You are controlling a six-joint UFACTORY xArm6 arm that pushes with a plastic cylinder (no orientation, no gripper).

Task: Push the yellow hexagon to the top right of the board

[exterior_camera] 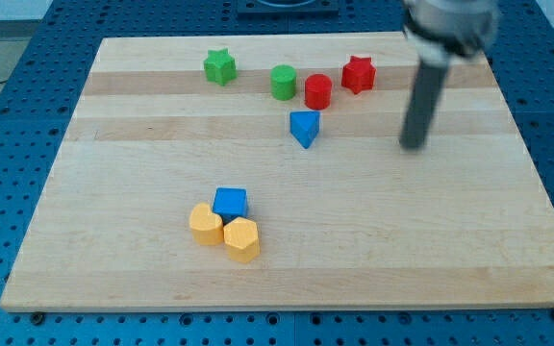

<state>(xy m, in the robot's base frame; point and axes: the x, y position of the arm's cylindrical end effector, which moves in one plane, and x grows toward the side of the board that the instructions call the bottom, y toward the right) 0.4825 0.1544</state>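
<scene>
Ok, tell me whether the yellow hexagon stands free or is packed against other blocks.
Packed. The yellow hexagon touches the yellow block and blue cube. My tip is far off, up right.

My arm comes down from the view's top right, and my tip (413, 145) touches the board, standing almost straight up.

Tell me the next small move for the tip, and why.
Probably bring my tip down toward the view's bottom left, below and left of the yellow hexagon. The tip now stands far off at the upper right, touching nothing, and the hexagon sits against the blue block and another yellow block. Pushing from there would likely send it toward the top right.
</scene>
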